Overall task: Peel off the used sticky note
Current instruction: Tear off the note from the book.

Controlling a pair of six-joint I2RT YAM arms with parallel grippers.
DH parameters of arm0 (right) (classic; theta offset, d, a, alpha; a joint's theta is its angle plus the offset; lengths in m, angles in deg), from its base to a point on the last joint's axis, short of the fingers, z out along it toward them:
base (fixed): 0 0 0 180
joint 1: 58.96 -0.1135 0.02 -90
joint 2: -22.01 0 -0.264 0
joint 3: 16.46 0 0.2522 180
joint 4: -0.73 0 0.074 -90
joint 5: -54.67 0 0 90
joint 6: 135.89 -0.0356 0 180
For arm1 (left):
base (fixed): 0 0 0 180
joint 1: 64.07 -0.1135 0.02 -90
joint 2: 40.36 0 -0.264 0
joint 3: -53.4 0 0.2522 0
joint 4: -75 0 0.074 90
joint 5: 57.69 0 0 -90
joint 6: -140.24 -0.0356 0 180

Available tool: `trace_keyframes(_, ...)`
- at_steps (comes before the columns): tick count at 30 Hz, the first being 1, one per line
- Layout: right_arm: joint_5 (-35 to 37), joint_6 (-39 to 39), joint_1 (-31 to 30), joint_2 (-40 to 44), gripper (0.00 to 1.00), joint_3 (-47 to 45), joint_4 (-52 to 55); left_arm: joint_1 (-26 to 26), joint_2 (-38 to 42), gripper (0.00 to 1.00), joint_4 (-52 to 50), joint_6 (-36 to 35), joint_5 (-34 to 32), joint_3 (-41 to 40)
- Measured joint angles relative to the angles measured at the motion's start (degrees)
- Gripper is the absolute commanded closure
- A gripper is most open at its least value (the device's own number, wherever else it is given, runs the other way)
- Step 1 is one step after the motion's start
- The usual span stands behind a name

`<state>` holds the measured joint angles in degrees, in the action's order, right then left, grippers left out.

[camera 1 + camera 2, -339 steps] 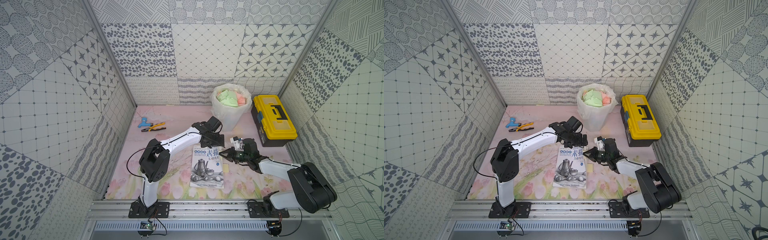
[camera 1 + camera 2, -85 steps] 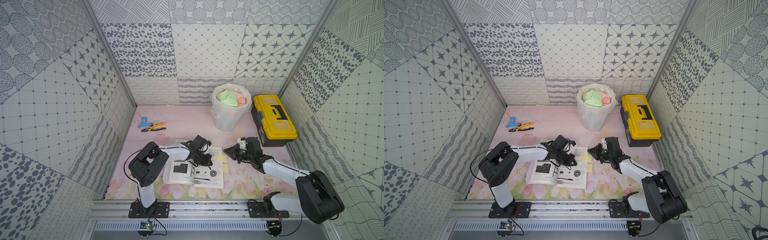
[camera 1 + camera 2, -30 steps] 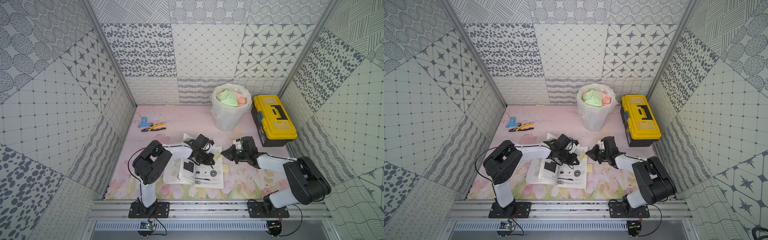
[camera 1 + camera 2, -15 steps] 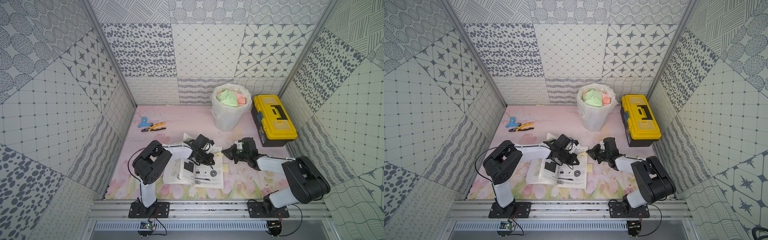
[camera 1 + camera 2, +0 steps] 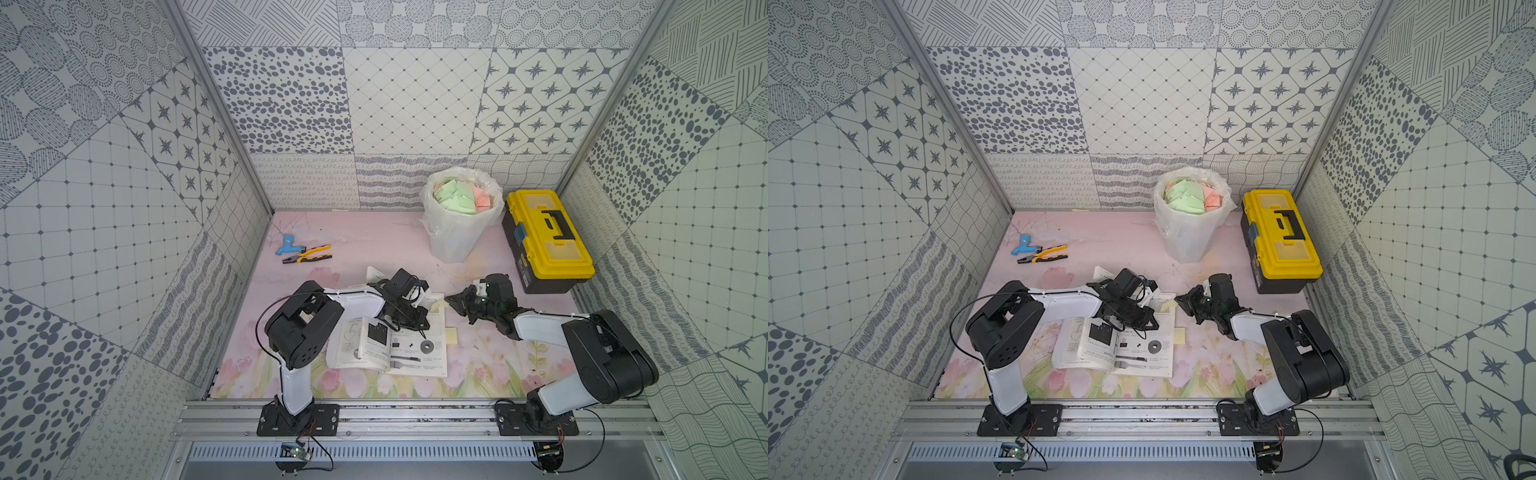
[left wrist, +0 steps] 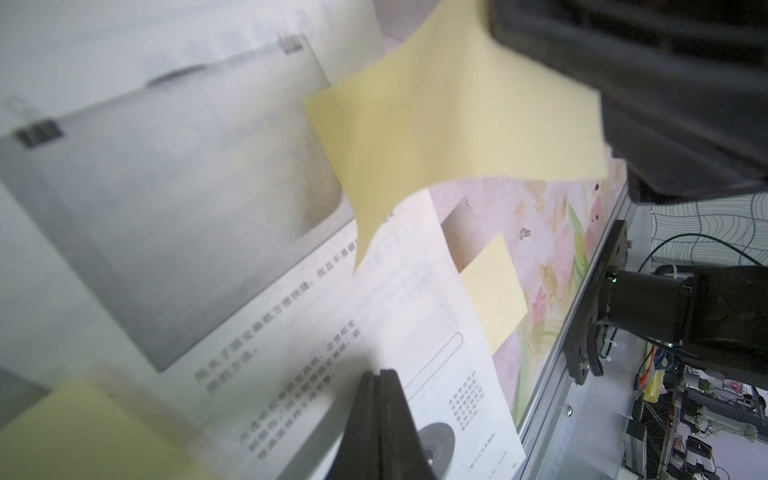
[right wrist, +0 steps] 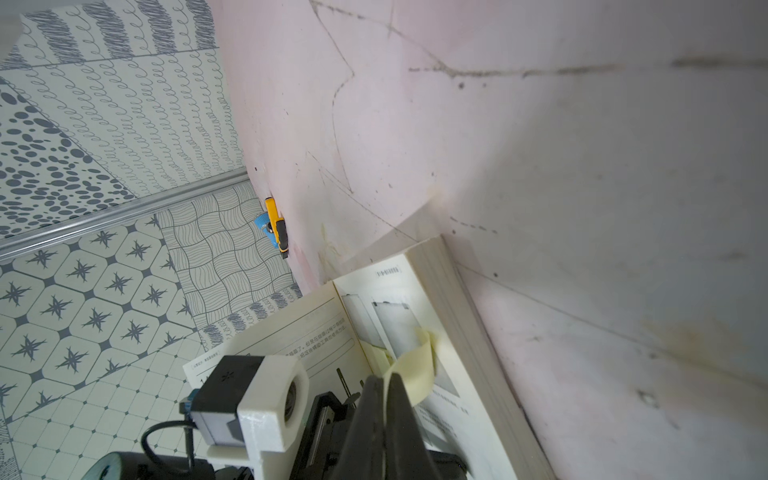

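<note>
Peeling is the step in hand. Your right end effector (image 7: 384,380) is clamped on the free edge of the yellow sticky note (image 7: 415,365). The note arcs up from the open book (image 5: 415,357) near the page's 1 o'clock corner, and its far edge looks stuck to the paper. Your left end effector (image 6: 378,376), jaws together with nothing between them, rests on the page as a hold-down. Next, by my reading, draw the note low and steady toward 3 o'clock until the glue lets go, with the page pinned. The bin (image 5: 457,237) of discarded notes stands at 12 o'clock. A second note (image 5: 451,336) juts from the book's 3 o'clock edge.
</note>
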<state>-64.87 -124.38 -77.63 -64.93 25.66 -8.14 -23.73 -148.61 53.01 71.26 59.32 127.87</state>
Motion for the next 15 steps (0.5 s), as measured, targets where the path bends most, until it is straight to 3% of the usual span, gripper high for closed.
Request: trace_keyframes(15, -3.32, -0.35, 4.92, 12.96, 1.0, 0.92, 3.21, 0.33, 1.22, 0.96, -0.28, -0.15, -1.2, -0.61)
